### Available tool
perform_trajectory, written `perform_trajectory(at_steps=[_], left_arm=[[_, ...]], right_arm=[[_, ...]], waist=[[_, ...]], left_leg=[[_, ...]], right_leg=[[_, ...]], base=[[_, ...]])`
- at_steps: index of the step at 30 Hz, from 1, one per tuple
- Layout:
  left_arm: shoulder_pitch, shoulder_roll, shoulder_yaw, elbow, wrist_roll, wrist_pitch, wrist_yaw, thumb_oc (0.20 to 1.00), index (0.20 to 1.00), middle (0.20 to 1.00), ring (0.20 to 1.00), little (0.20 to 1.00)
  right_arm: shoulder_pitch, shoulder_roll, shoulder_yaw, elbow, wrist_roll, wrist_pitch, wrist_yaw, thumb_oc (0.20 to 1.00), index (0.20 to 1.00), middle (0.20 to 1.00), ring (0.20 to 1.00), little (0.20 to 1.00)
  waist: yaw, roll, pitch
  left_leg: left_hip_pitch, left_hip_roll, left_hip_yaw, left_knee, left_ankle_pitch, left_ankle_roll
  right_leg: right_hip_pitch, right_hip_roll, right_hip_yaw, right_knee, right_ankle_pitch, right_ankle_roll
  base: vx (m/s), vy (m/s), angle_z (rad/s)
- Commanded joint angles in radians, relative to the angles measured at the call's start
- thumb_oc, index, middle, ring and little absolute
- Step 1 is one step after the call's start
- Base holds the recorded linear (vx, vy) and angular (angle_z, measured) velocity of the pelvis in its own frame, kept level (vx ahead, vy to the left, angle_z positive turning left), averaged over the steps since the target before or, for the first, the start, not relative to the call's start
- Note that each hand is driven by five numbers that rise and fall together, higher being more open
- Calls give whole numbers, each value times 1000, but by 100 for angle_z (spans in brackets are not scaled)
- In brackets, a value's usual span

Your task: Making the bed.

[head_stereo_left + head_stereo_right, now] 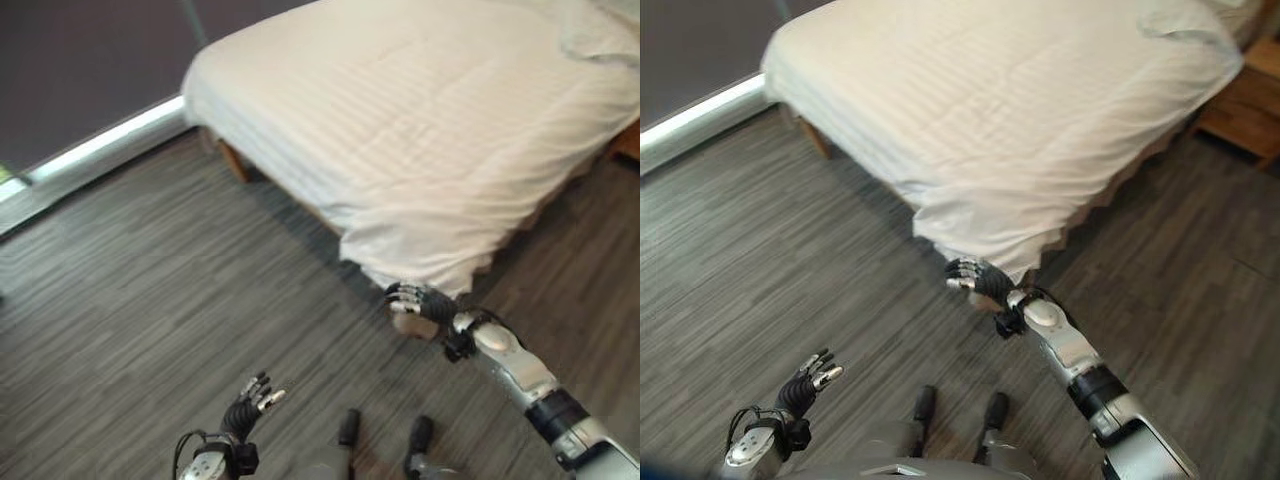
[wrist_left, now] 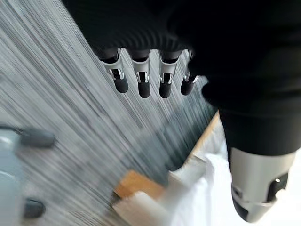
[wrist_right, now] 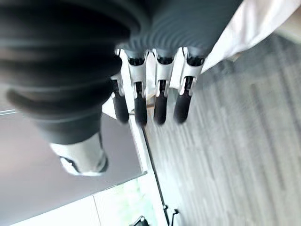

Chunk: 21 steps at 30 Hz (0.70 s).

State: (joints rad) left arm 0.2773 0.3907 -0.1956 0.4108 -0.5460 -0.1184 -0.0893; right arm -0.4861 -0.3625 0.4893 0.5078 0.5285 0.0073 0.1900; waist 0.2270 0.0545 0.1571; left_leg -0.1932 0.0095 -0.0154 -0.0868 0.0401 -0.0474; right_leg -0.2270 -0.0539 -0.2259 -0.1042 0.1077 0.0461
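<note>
A bed with a white duvet [image 1: 420, 110] fills the upper right; its near corner [image 1: 420, 255] hangs over the wooden frame toward the floor. My right hand [image 1: 415, 300] is right at that hanging corner, closing on the cloth. Its fingers [image 3: 160, 94] are partly open and hold nothing yet, with the duvet edge [image 3: 254, 23] behind them. My left hand [image 1: 250, 398] is low over the floor at the bottom left, far from the bed. Its fingers [image 2: 143, 80] are spread and empty.
A pillow [image 1: 600, 30] lies at the bed's far right end. A wooden nightstand [image 1: 1245, 100] stands beside the bed on the right. A wooden bed leg [image 1: 232, 160] shows at the left corner. Grey plank floor [image 1: 150, 290] spreads left, bounded by a pale skirting strip [image 1: 100, 142].
</note>
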Motion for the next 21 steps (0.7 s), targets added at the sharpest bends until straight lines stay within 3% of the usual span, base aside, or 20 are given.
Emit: perform_trajectory(at_steps=[1, 8, 21], left_arm=[[-126, 24, -42, 8, -32, -50, -3, 1000, 1000, 1000, 1000, 1000], [-161, 40, -99, 21, -36, -57, -16, 1000, 1000, 1000, 1000, 1000], [-212, 53, -149, 34, -40, -66, -8, 1000, 1000, 1000, 1000, 1000]], right_arm=[[-137, -57, -7, 42, 40, -85, -74, 200, 200, 200, 200, 200], [-311, -78, -117, 187, 190, -128, -117, 200, 200, 200, 200, 200], [-513, -143, -183, 374, 322, -146, -151, 200, 200, 200, 200, 200]], waist=[[21, -18, 62], [53, -8, 96], [81, -2, 153]], left_leg=[[3, -17, -58, 0, 82, -8], [-50, -25, -73, 0, 91, -7], [-131, -36, -87, 0, 102, -4]], right_leg=[[137, -16, -6, 17, -66, 49], [93, -22, -18, 17, -57, 55], [20, -29, -19, 17, -41, 62]], base=[[-45, 35, 29], [-10, 20, 4], [4, 15, 5]])
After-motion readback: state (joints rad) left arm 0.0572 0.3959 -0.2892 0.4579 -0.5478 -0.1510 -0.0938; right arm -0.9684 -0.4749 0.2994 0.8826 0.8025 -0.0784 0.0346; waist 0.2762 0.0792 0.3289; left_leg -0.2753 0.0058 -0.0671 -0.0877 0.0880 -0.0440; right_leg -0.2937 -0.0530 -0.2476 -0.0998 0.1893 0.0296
